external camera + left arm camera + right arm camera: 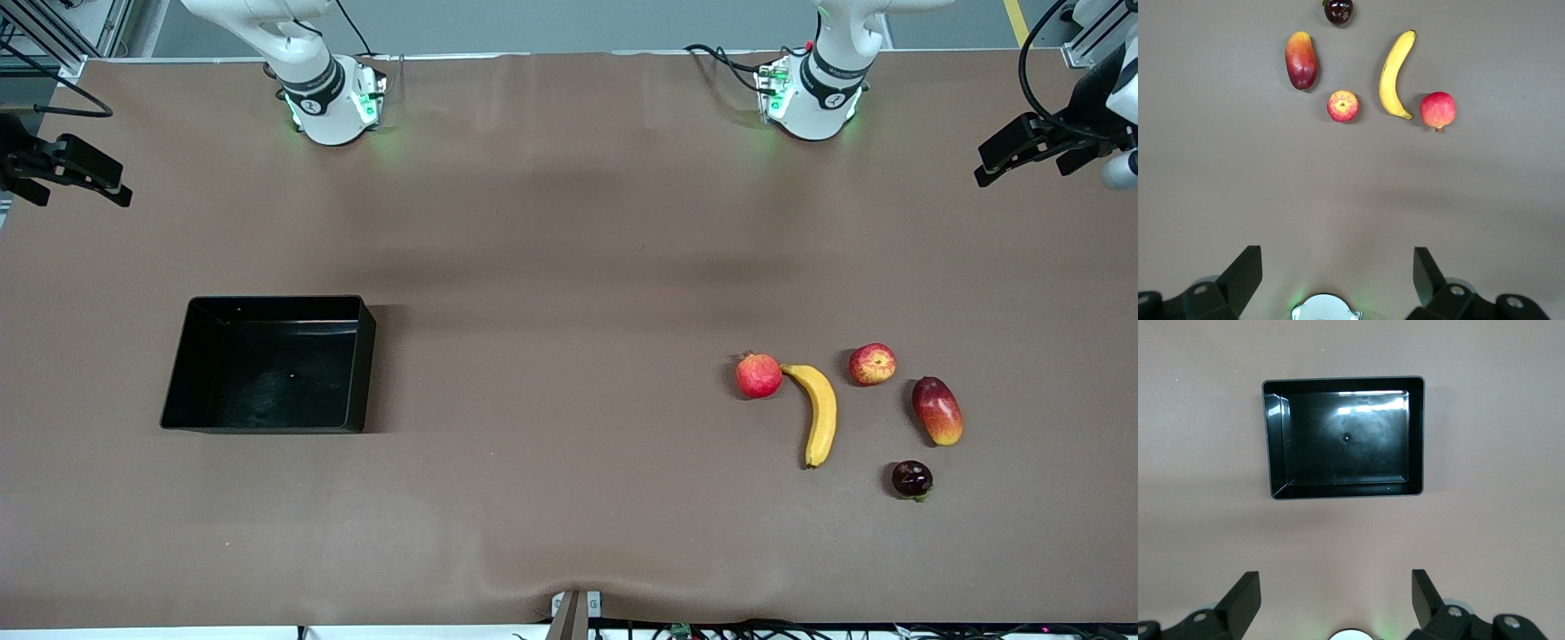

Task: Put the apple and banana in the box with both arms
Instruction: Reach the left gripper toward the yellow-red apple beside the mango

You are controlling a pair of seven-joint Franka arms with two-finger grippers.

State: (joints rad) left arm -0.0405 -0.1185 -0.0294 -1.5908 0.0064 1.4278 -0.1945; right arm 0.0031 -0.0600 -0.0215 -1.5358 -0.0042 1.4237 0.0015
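The apple [872,364] lies on the brown table toward the left arm's end, and also shows in the left wrist view [1343,106]. The banana [820,411] lies beside it, a little nearer the front camera, and shows in the left wrist view [1395,73] too. The black box [267,307] stands empty toward the right arm's end, and the right wrist view [1275,440] looks down into it. My left gripper [1337,260] is open and empty, high over the table near its own base. My right gripper [1336,581] is open and empty, high near its base. Both grippers show in the front view.
A red pomegranate [758,375] lies just beside the banana's end. A red-yellow mango [937,410] and a small dark fruit [911,478] lie beside the apple, nearer the front camera. The arm bases [813,98] [329,98] stand at the table's back edge. My black grippers stick in at both ends.
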